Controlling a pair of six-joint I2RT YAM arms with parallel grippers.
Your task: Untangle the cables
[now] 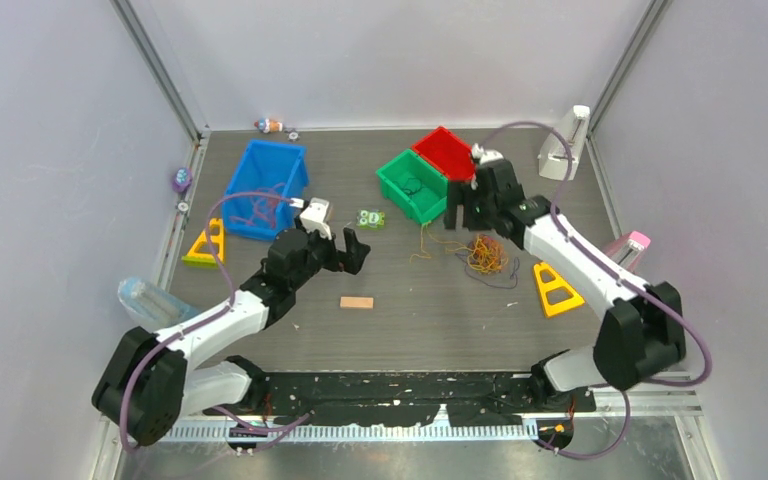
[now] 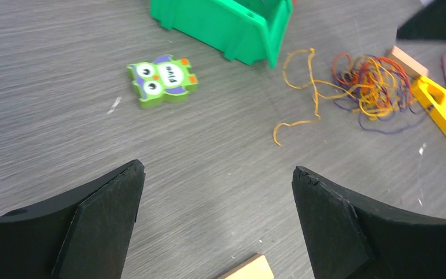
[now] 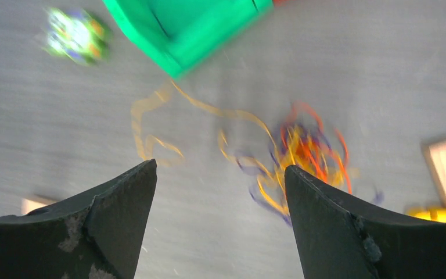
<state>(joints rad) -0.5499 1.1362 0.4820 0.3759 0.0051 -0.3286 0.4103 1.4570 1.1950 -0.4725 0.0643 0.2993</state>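
The cables (image 1: 484,254) lie in a tangled heap of orange, yellow, red and dark purple strands on the table, right of centre. A loose orange strand (image 1: 424,243) trails left from the heap. The heap also shows in the left wrist view (image 2: 371,84) and, blurred, in the right wrist view (image 3: 302,152). My right gripper (image 1: 463,214) is open and empty, hovering just behind and left of the heap, near the green bin. My left gripper (image 1: 352,252) is open and empty, well left of the cables above bare table.
A green bin (image 1: 412,183) and a red bin (image 1: 446,152) stand behind the cables; a blue bin (image 1: 265,187) holds more strands at the left. An owl tile (image 1: 370,218), a wooden block (image 1: 356,302) and yellow triangles (image 1: 555,288) (image 1: 206,245) lie around.
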